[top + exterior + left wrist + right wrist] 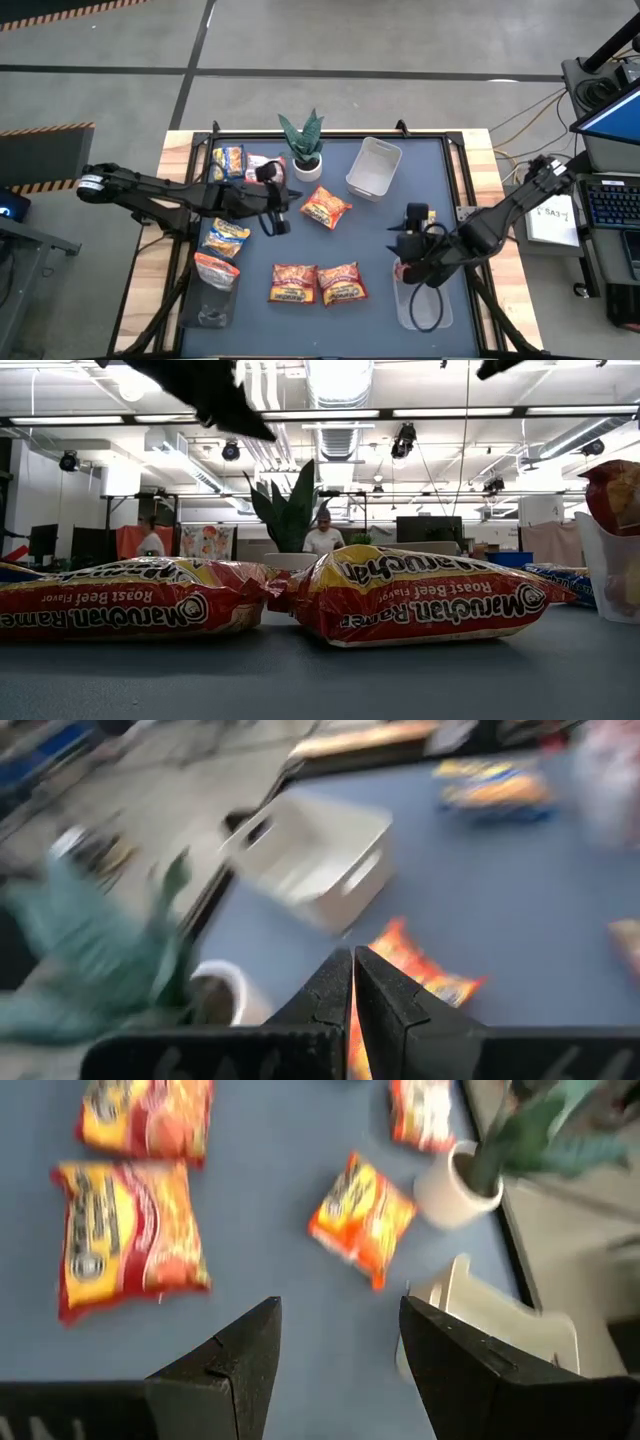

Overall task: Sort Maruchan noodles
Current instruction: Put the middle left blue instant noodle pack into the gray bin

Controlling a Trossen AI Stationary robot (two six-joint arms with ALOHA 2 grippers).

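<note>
The table is a dark blue-grey mat with noodle packets scattered over it. Two red-and-yellow packets lie side by side near the front edge, and from table height they read Roast Beef flavor. An orange packet sits alone in the middle, just in front of a small plant in a white pot. Beside the plant, toward the right arm's side, a white bin lies tilted at the back of the table. Along the left side more packets lie in a line: a yellow-and-blue one at the back corner, a red-and-white one next to it, another yellow-and-blue one further forward, and an orange one resting in a black bin at the front left.

The left gripper hangs over the table between the red-and-white packet and the lone orange one, its fingers pressed together on nothing. The right gripper hovers above a clear bin at the front right, with a red packet showing under it at the bin's edge. Its fingers stand apart with nothing between them.

Beyond the table a person is in the room.
</note>
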